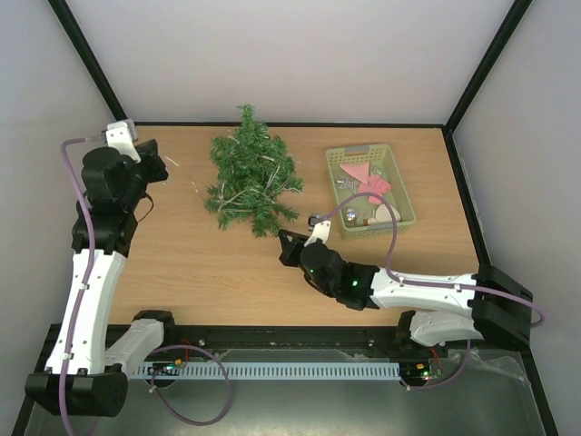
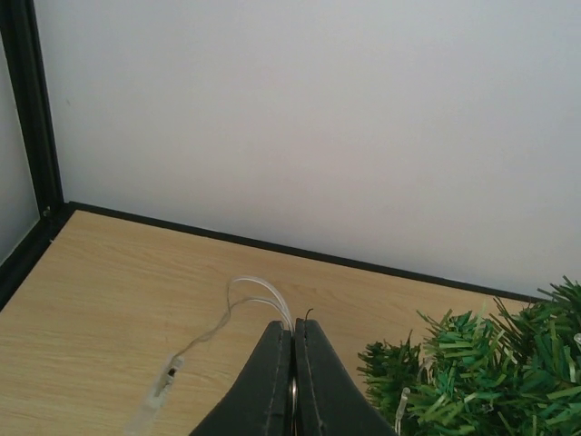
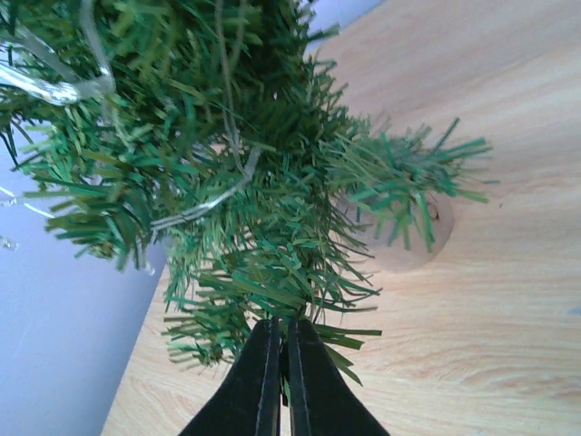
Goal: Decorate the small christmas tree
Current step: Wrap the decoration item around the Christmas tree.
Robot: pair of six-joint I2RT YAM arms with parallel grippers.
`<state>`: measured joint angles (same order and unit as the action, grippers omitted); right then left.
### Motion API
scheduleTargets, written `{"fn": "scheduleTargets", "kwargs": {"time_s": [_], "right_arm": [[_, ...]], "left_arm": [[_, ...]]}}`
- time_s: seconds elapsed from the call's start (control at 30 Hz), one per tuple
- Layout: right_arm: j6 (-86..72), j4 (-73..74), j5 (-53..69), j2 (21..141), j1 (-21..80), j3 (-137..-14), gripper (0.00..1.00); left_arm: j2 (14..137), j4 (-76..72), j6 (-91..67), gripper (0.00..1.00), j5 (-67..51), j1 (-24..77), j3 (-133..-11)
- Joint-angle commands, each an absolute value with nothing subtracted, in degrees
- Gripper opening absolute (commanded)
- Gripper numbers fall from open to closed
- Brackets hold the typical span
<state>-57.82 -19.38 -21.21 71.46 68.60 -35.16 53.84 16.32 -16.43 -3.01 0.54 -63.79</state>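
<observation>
Right gripper (image 3: 283, 325) is pressed shut at the lowest needles of the small christmas tree (image 1: 250, 182), which is seen mid-table, left of the green basket (image 1: 331, 173). Left gripper (image 2: 292, 327) is clamped on a thin clear wire (image 2: 259, 283).

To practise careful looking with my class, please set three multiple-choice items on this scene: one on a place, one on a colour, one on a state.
1. Seen from above, on which side of the tree does the basket lie? A left; B right; C underneath.
2. What colour is the basket? A pale green; B red; C blue.
3. The right gripper is: A wide open; B out of sight; C shut.
Answers: 1 B, the basket sits off the tree's right side; 2 A, its rim and walls are pale green; 3 C, its jaws stand closed at the tree's lower needles.
</observation>
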Motion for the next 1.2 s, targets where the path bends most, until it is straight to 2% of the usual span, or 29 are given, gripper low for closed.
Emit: {"fn": "scheduleTargets", "kwargs": {"time_s": [0.0,0.33,0.63,1.0,1.17], "right_arm": [[-50.92,-16.77,-26.31,68.04,68.67,-34.41,0.02],[-42.39,-15.13,-25.19,63.81,65.41,-32.96,0.02],[-34.35,-12.14,-23.80,58.71,62.32,-30.66,0.02],[-23.53,-12.27,-21.75,55.39,59.18,-30.45,0.02],[-21.04,-10.56,-20.97,54.63,58.33,-30.68,0.02]], "left_arm": [[52.81,13.62,-15.66,0.02,-5.88,0.09,-61.48],[48.17,14.94,-16.90,0.02,-9.54,0.09,-54.10],[44.53,17.92,-15.98,0.02,-14.80,0.09,-52.60],[43.45,15.65,-17.62,0.03,-27.46,0.15,-47.85],[42.77,15.59,-24.77,0.02,-34.62,1.19,-49.81]]}}
